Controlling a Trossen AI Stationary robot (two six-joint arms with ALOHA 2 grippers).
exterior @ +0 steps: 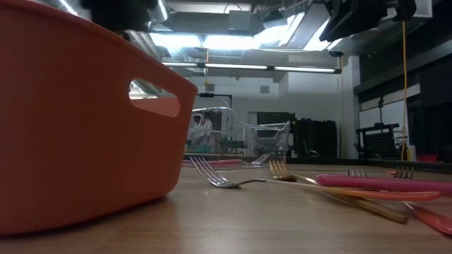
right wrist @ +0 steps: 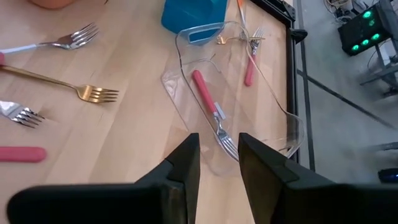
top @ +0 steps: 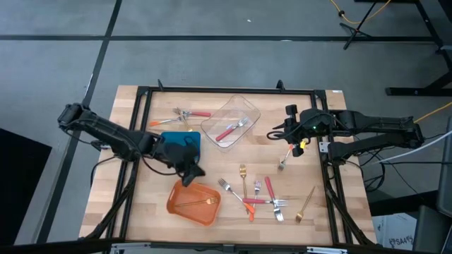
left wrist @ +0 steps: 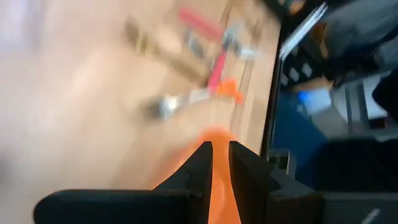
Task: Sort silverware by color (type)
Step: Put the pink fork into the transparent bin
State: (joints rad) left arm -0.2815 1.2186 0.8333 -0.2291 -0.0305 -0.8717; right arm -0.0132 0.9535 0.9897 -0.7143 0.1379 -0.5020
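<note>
forks: thin metal forks, gold / red-handled / orange-handled, most loose on the wood near the front-right of the table — gold fork (top: pixel 242 176), red-handled fork (top: pixel 269 189), second gold fork (top: pixel 305 204), silver fork w/ orange handle (top: pixel 233 192).
sorted so far: one gold fork (top: pixel 198 203) lying in orange plastic tub (top: pixel 176 202); one red-handled fork (top: pixel 231 130) in clear plastic tray (top: pixel 245 107); three more forks (top: pixel 185 114) lie left of the tray, by the far edge.
handling (est.): light, stiff, slick, lie flat on wood; a narrow pinch across the handle mid-length looks best, tines likely slip.
right gripper (right wrist: pixel 217 155): fingers parted, nothing between them, over the wood just right of the clear tray; a fork (top: pixel 284 161) shows below it in the high view, can't tell if held or on the table.
left gripper (left wrist: pixel 221 158): above orange tub rim, fingers nearly together w/ a narrow gap, nothing seen gripped.
obstacles: blue plastic container (top: pixel 182 140) beside left wrist; pile forks cross & overlap, so single pick is awkward; tray walls limit approach.
</note>
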